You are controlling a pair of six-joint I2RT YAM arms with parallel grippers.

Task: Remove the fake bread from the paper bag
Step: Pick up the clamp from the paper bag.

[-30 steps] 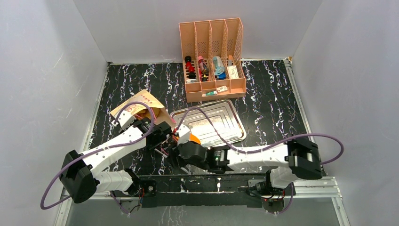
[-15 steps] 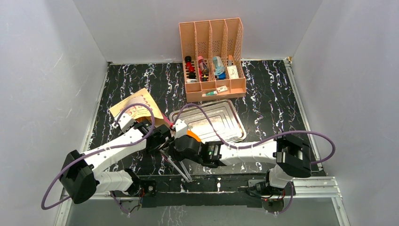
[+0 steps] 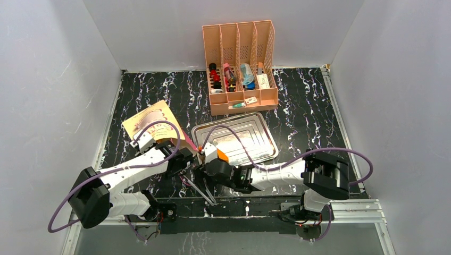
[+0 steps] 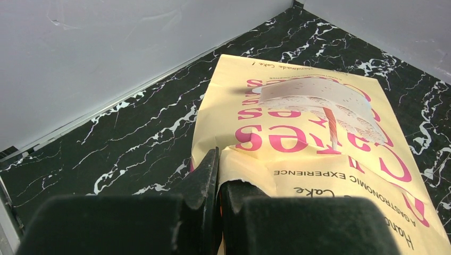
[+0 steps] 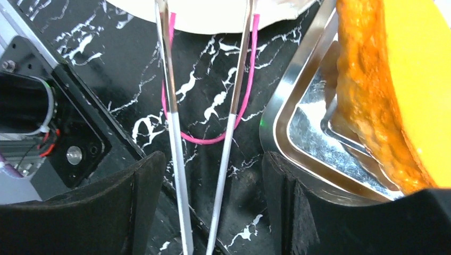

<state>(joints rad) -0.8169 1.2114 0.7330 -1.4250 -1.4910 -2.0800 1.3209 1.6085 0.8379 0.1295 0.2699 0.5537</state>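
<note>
- Top external view: the cream-tan paper gift bag with pink "Cakes" lettering [image 3: 151, 119] is on the black, white-veined marble-pattern bench [image 3: 149, 90], its open end held up by the left claw. It is left of centre, with its near-right end under the two arms' wrists.
- The left claw [image 3: 186, 159] is at that end of the bag. The right claw [image 3: 205, 162] is just beside it, near the near-left corner of the shallow rectangular silver metal tray [image 3: 250, 135].
- The orange-yellow slice of fake bread with a golden-brown crust [image 3: 220, 156] is out of the bag, at the tray's near-left corner and close against the right wrist.
- A peach plastic slotted organizer holding small items [image 3: 242, 106] stands behind the tray, toward the back wall.
- Left wrist view: the left claw [image 4: 220, 170] is fully closed, its fingers [image 4: 205, 180] pinching the torn-looking edge of the bag [image 4: 319, 159]. The bag's printed face lies upward, showing a cake picture and small brown text.
- Right wrist view: the right claw [image 5: 213, 164] stands well apart and has hold of nothing.
- Through its gap show two thin silver metal rods [image 5: 174, 133] lying on the bench and drawing closer together toward the near edge. A thin pink cord handle [image 5: 207, 141] loops out from the bag's edge across them.
- The fake bread [image 5: 383, 95] sits to the right, outside the right finger and over the tray's rim [image 5: 276, 106] and corner. Whether it touches the finger cannot be told.
</note>
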